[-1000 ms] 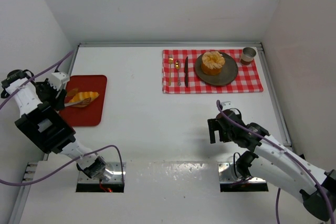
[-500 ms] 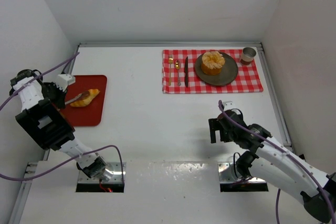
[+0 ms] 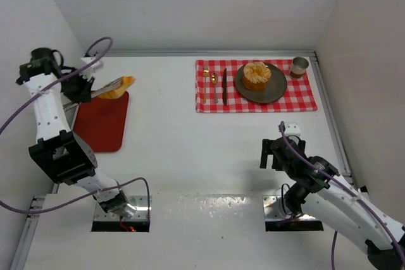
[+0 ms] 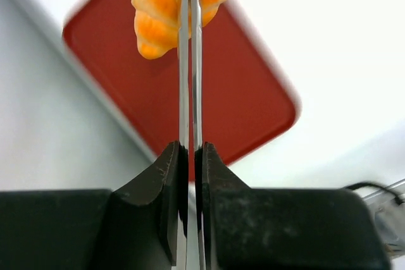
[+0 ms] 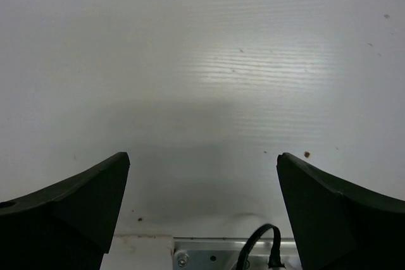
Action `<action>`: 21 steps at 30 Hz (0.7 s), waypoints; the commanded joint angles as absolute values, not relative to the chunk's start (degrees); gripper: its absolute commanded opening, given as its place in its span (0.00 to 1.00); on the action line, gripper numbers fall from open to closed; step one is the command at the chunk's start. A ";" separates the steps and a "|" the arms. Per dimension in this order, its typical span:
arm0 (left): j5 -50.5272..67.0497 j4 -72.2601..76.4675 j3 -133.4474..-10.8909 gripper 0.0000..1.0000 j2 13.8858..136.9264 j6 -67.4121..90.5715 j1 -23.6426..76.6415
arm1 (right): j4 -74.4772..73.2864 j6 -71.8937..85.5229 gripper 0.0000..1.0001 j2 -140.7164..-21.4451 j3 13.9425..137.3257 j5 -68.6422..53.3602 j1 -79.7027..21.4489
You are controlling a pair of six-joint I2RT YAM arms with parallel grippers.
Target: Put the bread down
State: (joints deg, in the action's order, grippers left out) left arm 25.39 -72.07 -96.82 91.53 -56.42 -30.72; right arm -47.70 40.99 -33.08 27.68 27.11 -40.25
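The croissant (image 3: 118, 86) (image 4: 177, 4) hangs in the air above the far edge of the red tray (image 3: 101, 124) (image 4: 240, 93), pinched between two thin metal tong blades (image 4: 190, 80). My left gripper (image 3: 87, 88) (image 4: 190, 150) is shut on those tongs, squeezing the blades nearly together. On a dark plate (image 3: 273, 90) at the far right rests the round bun (image 3: 256, 75). My right gripper (image 3: 273, 153) (image 5: 202, 162) hovers open over bare table near the front right, nothing between its fingers.
The plate lies on a red checked cloth (image 3: 304, 99) with a knife (image 3: 224, 86), a fork (image 3: 214, 86) and a small cup (image 3: 299, 66). Walls close the table at left, back and right.
My left gripper shut on the tongs, lifted the croissant off the red tray and carried it up toward the back. The right gripper shifted slightly right.
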 commanded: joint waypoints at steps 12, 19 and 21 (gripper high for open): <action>19.79 -49.16 -105.47 0.00 93.59 -11.46 29.60 | -65.99 60.81 0.99 -22.41 23.38 39.64 -39.99; 13.72 -42.72 -123.10 0.00 116.95 0.16 41.48 | -70.13 63.80 0.99 -22.76 23.47 40.69 -40.17; 13.71 -42.71 -132.24 0.00 125.10 1.49 42.36 | -71.19 64.77 0.99 -22.50 22.86 40.78 -40.17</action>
